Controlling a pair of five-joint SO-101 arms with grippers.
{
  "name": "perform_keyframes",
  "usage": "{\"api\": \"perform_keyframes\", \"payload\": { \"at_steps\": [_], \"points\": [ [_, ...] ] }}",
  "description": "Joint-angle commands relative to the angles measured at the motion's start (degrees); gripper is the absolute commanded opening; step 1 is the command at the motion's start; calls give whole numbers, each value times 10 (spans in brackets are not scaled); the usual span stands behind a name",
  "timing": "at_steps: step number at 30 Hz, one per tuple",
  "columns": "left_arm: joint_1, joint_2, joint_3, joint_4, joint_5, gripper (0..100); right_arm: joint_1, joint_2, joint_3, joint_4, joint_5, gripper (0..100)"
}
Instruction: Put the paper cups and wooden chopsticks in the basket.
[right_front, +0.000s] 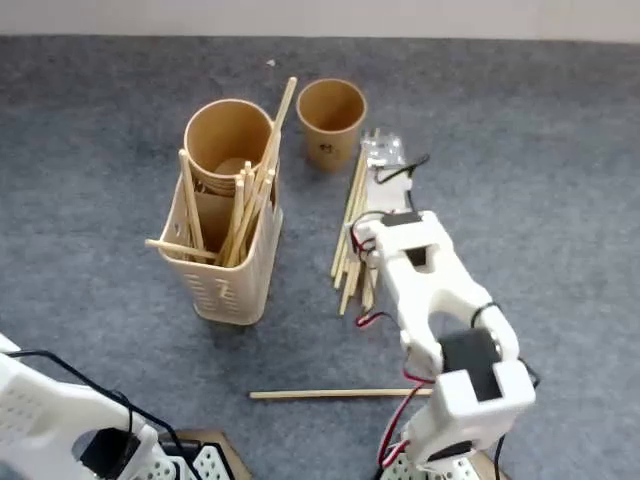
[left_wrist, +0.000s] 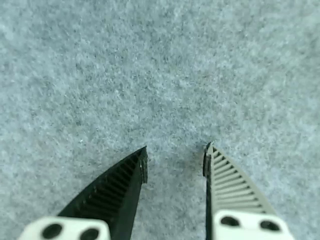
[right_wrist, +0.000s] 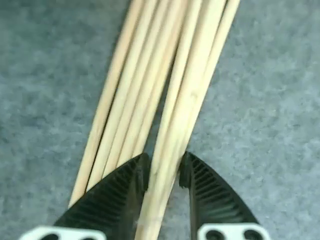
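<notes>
A cream basket (right_front: 228, 268) stands on the grey carpet with a stack of paper cups (right_front: 228, 140) and several wooden chopsticks (right_front: 243, 205) upright in it. Another paper cup (right_front: 331, 118) stands on the carpet just right of it. A bundle of chopsticks (right_front: 349, 228) (right_wrist: 150, 95) lies to the right of the basket. My right gripper (right_wrist: 163, 167) is down at the near end of that bundle, part open around a couple of the sticks. One more chopstick (right_front: 340, 394) lies apart at the front. My left gripper (left_wrist: 175, 160) hangs open over bare carpet.
The white right arm (right_front: 430, 290) stretches from the front edge toward the bundle. The left arm (right_front: 50, 420) sits at the front left corner. A clear plastic part of the right gripper's camera mount shows beside the far end of the bundle.
</notes>
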Motion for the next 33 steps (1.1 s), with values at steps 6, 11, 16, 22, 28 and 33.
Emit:
{"api": "perform_keyframes", "payload": {
  "at_steps": [6, 11, 16, 22, 28, 33],
  "points": [
    [5, -6, -5, -6, -5, 211, 18, -13, -25, -5, -4, 7],
    [6, -6, -5, -6, -5, 211, 23, -100, -24, 15, -4, 7],
    [5, -6, -5, -6, -4, 211, 22, -115, -21, 23, 13, 74],
    [5, -6, -5, -6, -4, 211, 24, -48, -24, 23, 45, 219],
    [4, -6, -5, -6, -4, 211, 24, -12, -65, 23, 46, 219],
    [4, -6, -5, -7, -4, 211, 50, 26, -111, 23, 56, 219]
  ]
}}
